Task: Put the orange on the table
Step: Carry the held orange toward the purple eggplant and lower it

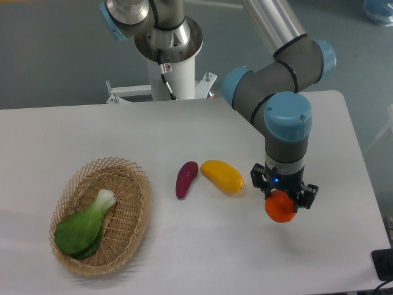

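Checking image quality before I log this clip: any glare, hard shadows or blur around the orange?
Fixed camera: even, soft lighting; no glare on the table; the orange in the gripper looks sharp; the fingertips are hidden.

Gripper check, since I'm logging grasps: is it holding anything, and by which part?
Yes: the gripper holds the orange by its upper part, fingers on either side, with its lower half showing below them.

On the table (pixel 184 246), a basket (pixel 138 215) lies left, two fruits (pixel 222 175) centre; the orange (pixel 280 209) is held above it, right.
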You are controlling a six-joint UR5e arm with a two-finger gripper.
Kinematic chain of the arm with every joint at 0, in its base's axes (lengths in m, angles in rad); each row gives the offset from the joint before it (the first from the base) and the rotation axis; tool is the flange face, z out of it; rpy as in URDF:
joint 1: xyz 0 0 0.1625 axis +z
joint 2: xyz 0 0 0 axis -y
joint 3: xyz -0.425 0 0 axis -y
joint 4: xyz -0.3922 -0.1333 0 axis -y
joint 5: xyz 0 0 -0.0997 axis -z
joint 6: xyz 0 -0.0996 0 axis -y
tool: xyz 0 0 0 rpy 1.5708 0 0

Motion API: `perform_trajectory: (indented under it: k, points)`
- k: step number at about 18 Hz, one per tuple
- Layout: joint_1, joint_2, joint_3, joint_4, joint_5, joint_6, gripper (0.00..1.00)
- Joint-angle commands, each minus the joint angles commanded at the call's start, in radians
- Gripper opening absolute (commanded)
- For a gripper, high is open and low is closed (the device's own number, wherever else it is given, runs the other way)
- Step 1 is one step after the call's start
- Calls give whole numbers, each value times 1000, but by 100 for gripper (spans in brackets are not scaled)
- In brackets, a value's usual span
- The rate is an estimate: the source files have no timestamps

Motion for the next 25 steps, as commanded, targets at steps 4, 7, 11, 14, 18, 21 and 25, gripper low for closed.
perform_trajectory:
  k: [4, 7, 11, 14, 18, 21, 25]
  points:
    - [-2, 0, -2, -2, 0, -8, 45]
    - [-3, 0, -2, -2, -2, -37, 46]
    - [-6, -2, -11, -2, -2, -40, 46]
    - [-23, -5, -21, 0, 0, -51, 46]
    - [-51, -11, -35, 0, 2, -60, 45]
    - [-58, -11, -48, 0, 0, -58, 45]
    - [-93, -18, -84, 18, 5, -58, 45]
